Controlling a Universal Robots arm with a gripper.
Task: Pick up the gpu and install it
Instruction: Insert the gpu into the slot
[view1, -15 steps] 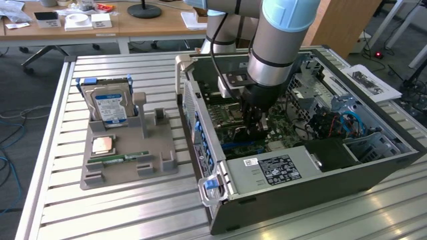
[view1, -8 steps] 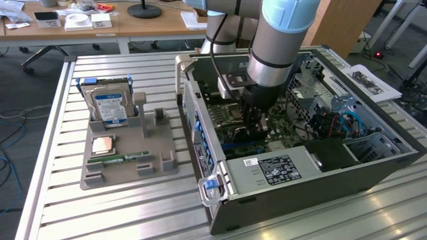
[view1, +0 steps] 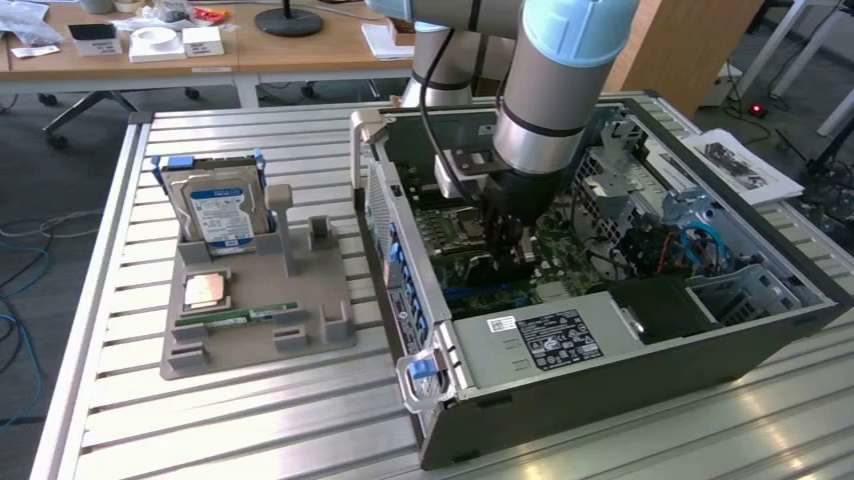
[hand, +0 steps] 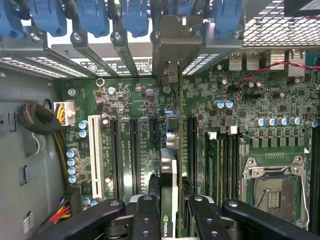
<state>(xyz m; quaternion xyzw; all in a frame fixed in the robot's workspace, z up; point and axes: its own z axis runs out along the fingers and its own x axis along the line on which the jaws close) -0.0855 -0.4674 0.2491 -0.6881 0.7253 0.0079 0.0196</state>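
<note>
Wrist view, jaws clamped on gpu (hand: 169, 182), held edge-on, apparently just above green motherboard (hand: 260, 100)

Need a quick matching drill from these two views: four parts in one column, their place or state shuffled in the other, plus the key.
Parts
1. gpu
2. hard drive
3. memory stick
4. white slot

Place or state
A. standing upright in the grey holder
B. nothing plugged in, on the motherboard
C. gripped by the claw, edge-on over the motherboard
D. lying low in the grey holder

Pairs: 1-C, 2-A, 3-D, 4-B
</note>
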